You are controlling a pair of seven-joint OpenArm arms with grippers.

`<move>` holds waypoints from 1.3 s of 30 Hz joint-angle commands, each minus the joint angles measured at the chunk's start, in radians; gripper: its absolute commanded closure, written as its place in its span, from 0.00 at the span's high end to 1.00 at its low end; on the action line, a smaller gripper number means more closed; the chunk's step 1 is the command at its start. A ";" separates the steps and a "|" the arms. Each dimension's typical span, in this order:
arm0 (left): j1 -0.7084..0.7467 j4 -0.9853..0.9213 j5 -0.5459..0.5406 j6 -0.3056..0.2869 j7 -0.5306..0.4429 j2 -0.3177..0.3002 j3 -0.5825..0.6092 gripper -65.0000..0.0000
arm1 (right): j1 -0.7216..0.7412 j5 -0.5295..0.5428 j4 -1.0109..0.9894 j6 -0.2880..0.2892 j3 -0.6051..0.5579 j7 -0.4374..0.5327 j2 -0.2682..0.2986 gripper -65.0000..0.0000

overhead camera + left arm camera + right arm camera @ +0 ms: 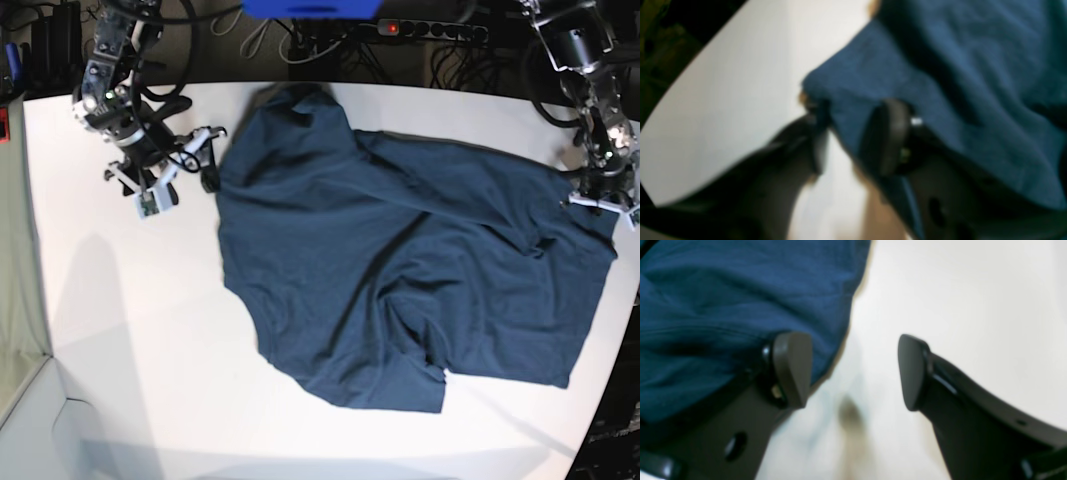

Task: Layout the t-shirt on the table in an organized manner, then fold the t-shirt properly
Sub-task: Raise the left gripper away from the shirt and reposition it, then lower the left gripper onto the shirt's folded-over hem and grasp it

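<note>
The dark navy t-shirt (400, 270) lies spread and wrinkled on the white table (130, 330), reaching toward its right edge. My left gripper (603, 200) is at the shirt's right edge. In the left wrist view, the left gripper (853, 133) has its jaws narrowed around a corner of the t-shirt (957, 66), and a gap of white table (740, 83) shows between them. My right gripper (200, 165) stands open at the shirt's left edge. In the right wrist view, the right gripper (855, 370) has one finger against the t-shirt (723, 290) and a strip of the shirt's edge and bare table (957, 306) between the jaws.
A power strip with cables (430, 28) lies beyond the table's left edge, and a blue object is at the far edge. The curved table edge runs close behind my left gripper on the right. Bare tabletop stretches to the left and front of the shirt.
</note>
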 commanded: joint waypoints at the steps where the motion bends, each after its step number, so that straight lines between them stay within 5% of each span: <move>1: 0.005 0.000 0.001 -0.006 0.063 0.000 0.011 0.31 | 0.008 0.015 0.018 0.003 0.002 0.024 0.004 0.63; 6: 0.011 0.060 0.001 -0.006 0.064 0.022 0.014 0.25 | 0.008 0.015 0.018 0.003 0.002 0.024 0.004 0.63; 11: 0.047 0.215 0.009 0.002 0.074 0.061 -0.023 0.00 | 0.008 0.015 0.018 0.003 0.002 0.024 0.004 0.63; 24: 0.030 0.431 0.012 0.004 0.074 0.071 0.008 0.00 | 0.008 0.015 0.018 0.003 0.002 0.024 0.004 0.63; 32: -0.091 0.299 0.019 0.005 0.074 0.065 0.139 0.00 | 0.008 0.015 0.018 0.003 0.000 0.022 0.004 0.63; 39: -0.251 0.099 0.194 0.005 0.066 0.109 0.264 0.00 | 0.007 0.015 0.018 0.003 0.002 0.017 0.004 0.63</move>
